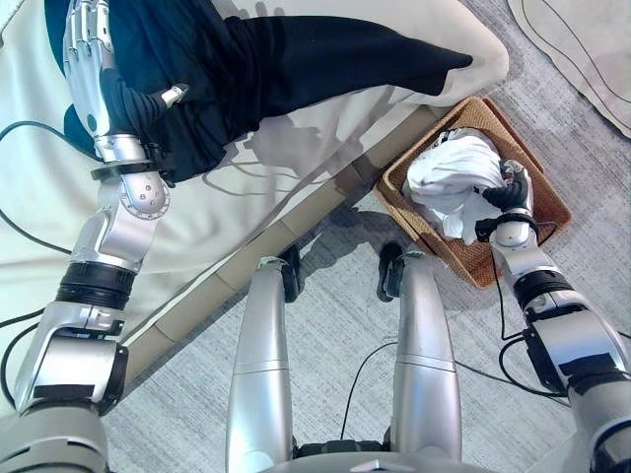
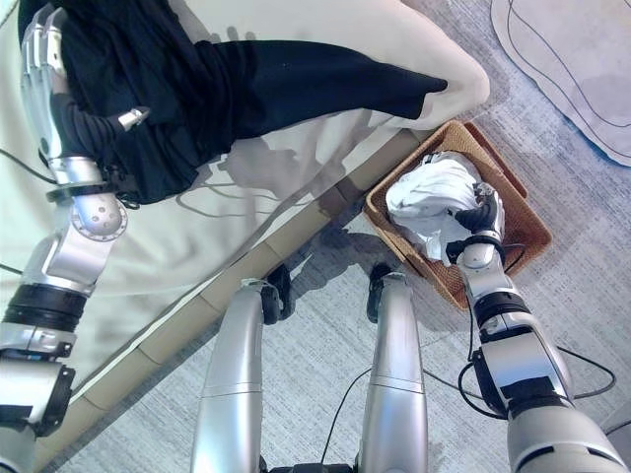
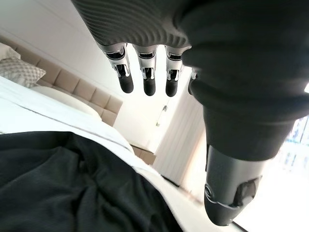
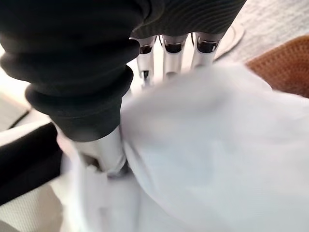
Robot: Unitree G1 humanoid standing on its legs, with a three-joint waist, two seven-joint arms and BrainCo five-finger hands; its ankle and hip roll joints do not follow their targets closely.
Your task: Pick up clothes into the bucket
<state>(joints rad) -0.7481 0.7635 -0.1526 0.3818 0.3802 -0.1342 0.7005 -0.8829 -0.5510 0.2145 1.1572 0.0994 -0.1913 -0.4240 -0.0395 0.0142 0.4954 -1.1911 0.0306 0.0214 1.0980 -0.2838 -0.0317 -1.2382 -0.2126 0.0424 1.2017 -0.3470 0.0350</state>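
Observation:
A black garment (image 1: 296, 59) lies spread on the cream bed (image 1: 246, 217); it is also the dark cloth (image 3: 58, 183) in the left wrist view. My left hand (image 1: 84, 49) hovers over its left part, open, with straight fingers (image 3: 145, 72) that hold nothing. On the floor at the right stands a brown woven basket (image 1: 473, 258) with a white garment (image 1: 449, 177) heaped in it. My right hand (image 1: 511, 195) is at the basket's right side, against the right edge of the white garment (image 4: 217, 145), with most of the hand in plain sight.
The bed's padded edge (image 1: 296, 222) runs diagonally between the bed top and the grey carpet (image 1: 325, 325). A pale rug (image 1: 582, 49) lies at the far right. In the left wrist view a headboard (image 3: 82, 87) with pillows stands behind.

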